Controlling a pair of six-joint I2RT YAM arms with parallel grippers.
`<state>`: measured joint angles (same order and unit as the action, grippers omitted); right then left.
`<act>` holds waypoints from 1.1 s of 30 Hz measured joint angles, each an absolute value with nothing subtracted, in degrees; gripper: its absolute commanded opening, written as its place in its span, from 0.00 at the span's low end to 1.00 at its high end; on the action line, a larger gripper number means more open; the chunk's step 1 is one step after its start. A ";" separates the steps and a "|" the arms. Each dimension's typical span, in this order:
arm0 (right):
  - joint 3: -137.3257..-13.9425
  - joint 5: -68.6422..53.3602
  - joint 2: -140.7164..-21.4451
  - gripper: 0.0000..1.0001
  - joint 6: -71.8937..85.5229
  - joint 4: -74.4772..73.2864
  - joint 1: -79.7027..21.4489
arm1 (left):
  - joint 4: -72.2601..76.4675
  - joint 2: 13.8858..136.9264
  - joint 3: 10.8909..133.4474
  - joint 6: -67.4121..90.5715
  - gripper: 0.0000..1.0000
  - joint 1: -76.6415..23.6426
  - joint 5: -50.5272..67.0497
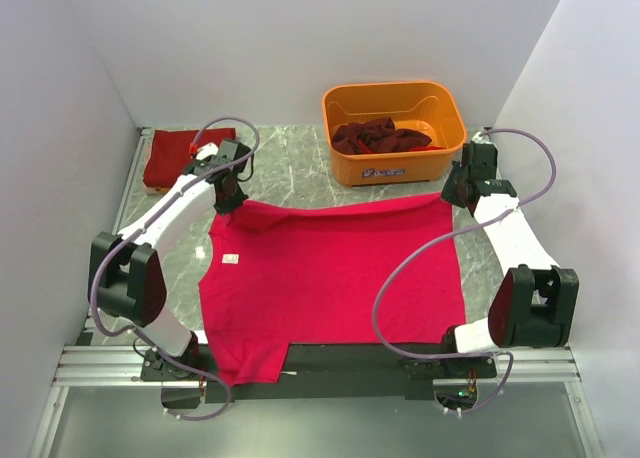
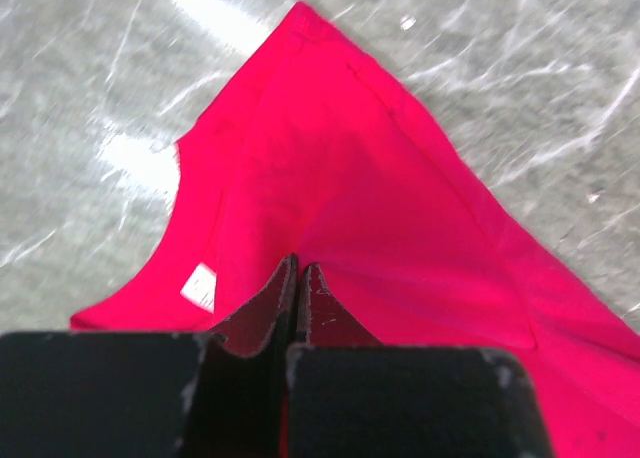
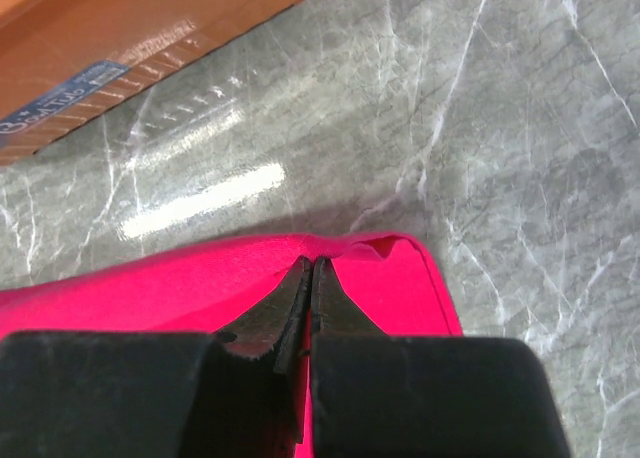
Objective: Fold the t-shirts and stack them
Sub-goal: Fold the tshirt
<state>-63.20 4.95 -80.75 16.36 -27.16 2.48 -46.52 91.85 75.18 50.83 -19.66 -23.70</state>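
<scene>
- A grey marbled table top (image 1: 290, 168) carries everything, with plain white walls on three sides.
- An orange plastic tub (image 1: 395, 128) stands at the far edge, right of centre. A heap of crumpled dark maroon t-shirts (image 1: 380, 136) lies inside it.
- A folded scarlet t-shirt (image 1: 175, 156) lies in the far left corner, just behind the left arm's wrist.
- A bright pink-red t-shirt (image 1: 330, 278) lies spread flat in the middle of the table, between the two arms. It is near the tub's front wall but apart from it.
- The left gripper (image 1: 228, 193) is at the shirt's far left corner. In the left wrist view its fingers (image 2: 320, 303) are pressed together on a fold of the pink-red cloth by the shoulder.
- The right gripper (image 1: 455, 196) is at the far right corner. Its jaws are closed, pinching the cloth's edge, which puckers slightly there, and the tub's labelled wall shows close behind in the right wrist view.
- The shirt's long axis runs left to right. The neckline, with a small white label (image 1: 230, 259), faces the left arm, and the straight hem faces the right arm.
- The near sleeve reaches past the table's near edge beside the left arm's base.
</scene>
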 measured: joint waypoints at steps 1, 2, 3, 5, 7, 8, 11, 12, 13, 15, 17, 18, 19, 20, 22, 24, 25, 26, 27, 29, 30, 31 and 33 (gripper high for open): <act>-63.20 4.97 -80.75 0.00 16.34 -27.29 2.46 | -47.46 91.68 75.18 51.18 0.01 -19.66 -23.73; -63.20 5.04 -80.75 0.00 16.27 -27.51 2.46 | -48.27 91.64 75.18 51.44 0.01 -19.66 -23.70; -63.20 5.10 -80.73 0.00 16.16 -27.75 2.48 | -49.15 91.64 75.18 51.75 0.01 -19.66 -23.59; -63.20 5.10 -80.66 0.00 15.94 -28.10 2.46 | -50.39 91.64 74.96 51.81 0.01 -19.66 -23.27; -63.20 5.10 -80.49 0.00 15.70 -28.45 2.46 | -51.22 91.33 74.32 51.77 0.01 -19.66 -22.48; -63.20 5.10 -80.49 0.00 15.66 -28.51 2.48 | -51.92 91.13 73.84 51.75 0.01 -19.66 -21.76; -63.20 5.10 -80.38 0.00 15.42 -28.80 2.46 | -52.40 89.25 71.75 51.27 0.01 -19.66 -19.14; -63.20 5.08 -80.34 0.00 15.33 -28.80 2.48 | -52.42 88.20 70.83 51.13 0.01 -19.68 -18.55; -63.20 5.06 -80.27 0.00 15.31 -28.80 2.48 | -52.60 86.85 69.82 51.09 0.01 -19.70 -17.78; -63.20 4.95 -80.12 0.00 15.29 -28.82 2.48 | -53.04 84.73 68.55 50.81 0.01 -19.70 -16.88; -63.18 4.84 -79.94 0.00 15.29 -28.82 2.48 | -52.90 83.61 67.79 50.61 0.01 -19.73 -16.16; -63.05 4.89 -79.83 0.00 15.29 -28.77 2.48 | -52.71 83.48 67.35 50.41 0.01 -19.70 -15.70; -62.72 4.91 -79.68 0.00 15.27 -28.77 2.48 | -52.18 83.57 66.74 50.28 0.01 -19.70 -15.44; -62.22 4.97 -79.44 0.00 15.27 -28.86 2.48 | -52.03 83.83 66.30 50.26 0.01 -19.70 -15.22; -61.49 5.15 -79.20 0.00 15.29 -29.28 2.48 | -51.68 84.93 65.47 50.22 0.01 -19.70 -15.07; -60.75 5.39 -79.09 0.00 15.31 -30.11 2.48 | -51.37 86.26 64.90 50.06 0.01 -19.70 -14.76; -60.05 5.63 -78.89 0.02 15.40 -30.39 2.48 | -51.03 86.56 64.45 49.95 0.03 -19.70 -14.50; -59.16 5.82 -78.61 0.07 15.55 -30.63 2.48 | -50.81 86.63 63.90 49.82 0.17 -19.70 -14.33; -58.26 6.04 -78.32 0.12 15.66 -31.09 2.48 | -50.54 86.61 63.20 49.43 0.31 -19.70 -14.28; -55.33 6.50 -77.41 0.41 16.49 -31.62 2.50 | -50.43 86.61 61.98 48.73 0.67 -19.70 -14.00; -54.19 6.72 -77.08 0.48 16.88 -32.08 2.50 | -50.57 86.61 61.32 48.56 0.74 -19.70 -13.93; -52.99 7.05 -76.71 0.59 17.21 -32.71 2.50 | -50.92 86.61 60.95 48.80 0.81 -19.70 -13.96; -51.62 7.68 -76.09 0.65 17.67 -33.98 2.50 | -51.64 86.52 60.86 48.84 0.99 -19.70 -14.33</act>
<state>-51.62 7.68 -76.09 17.67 -33.98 2.50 -51.64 86.52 60.86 48.84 -19.70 -14.33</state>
